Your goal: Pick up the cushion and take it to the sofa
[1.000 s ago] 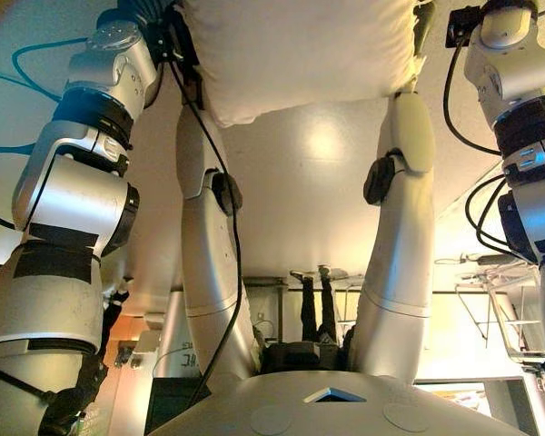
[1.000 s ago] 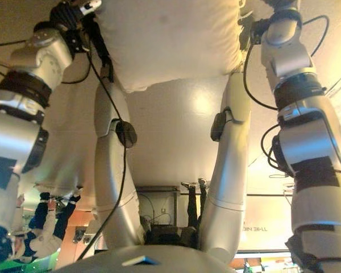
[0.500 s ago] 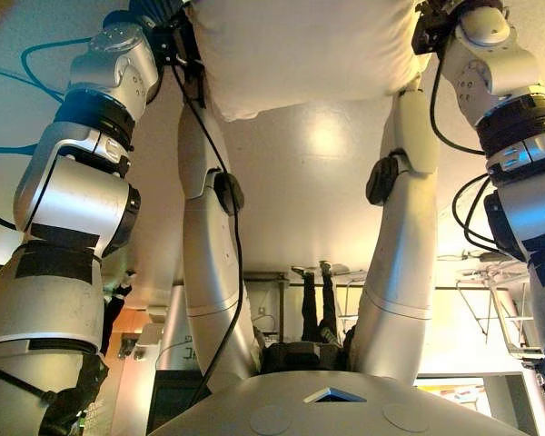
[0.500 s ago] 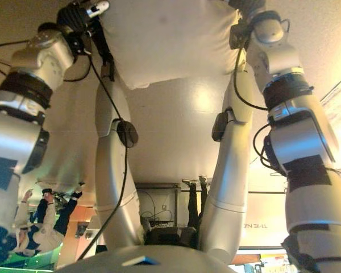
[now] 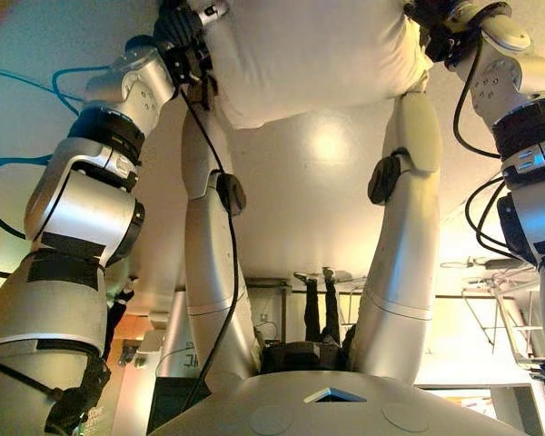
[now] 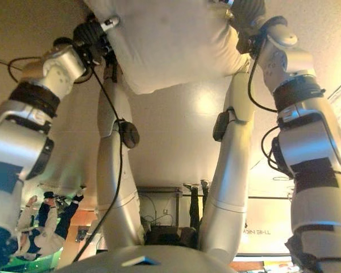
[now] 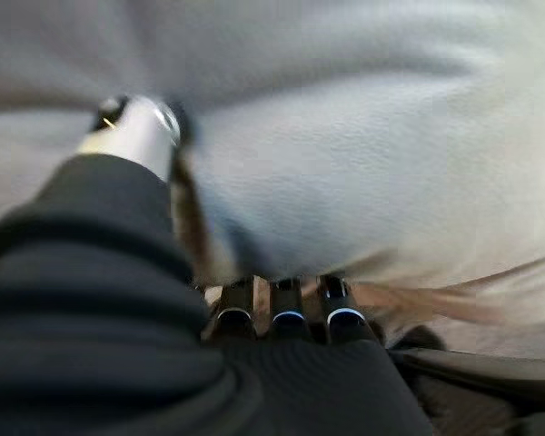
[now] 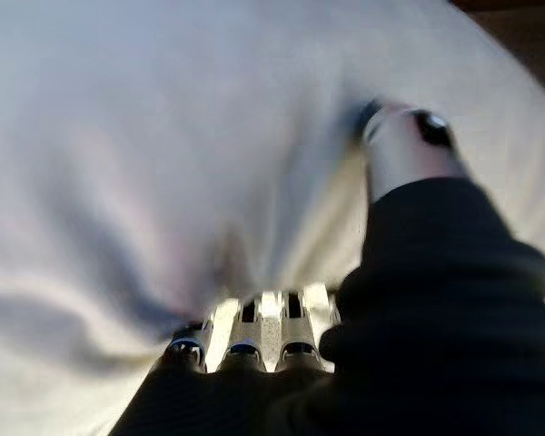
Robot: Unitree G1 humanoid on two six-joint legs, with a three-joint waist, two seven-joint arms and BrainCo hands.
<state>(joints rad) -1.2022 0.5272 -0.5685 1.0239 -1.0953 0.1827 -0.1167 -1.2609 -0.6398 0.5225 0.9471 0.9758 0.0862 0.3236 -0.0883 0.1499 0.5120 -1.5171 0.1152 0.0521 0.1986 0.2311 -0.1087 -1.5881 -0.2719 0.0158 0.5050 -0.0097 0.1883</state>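
Note:
A plump cream cushion lies between my two hands at the top of both eye views. My left hand grips its left edge and my right hand grips its right corner. In the left wrist view the thumb presses into the cushion while the fingers run in under it, tips hidden. The right wrist view shows the same hold: thumb dug into the fabric, fingers tucked beneath. No sofa shows in any view.
A person's dark-trousered legs stand far off at the middle. Another person in blue and white is at the lower left. A metal frame rack stands at the right, and a glossy pale floor lies between.
My right arm has swung in from the far right and its hand now sits on the cushion's corner. The left hand has shifted inward along the cushion's edge.

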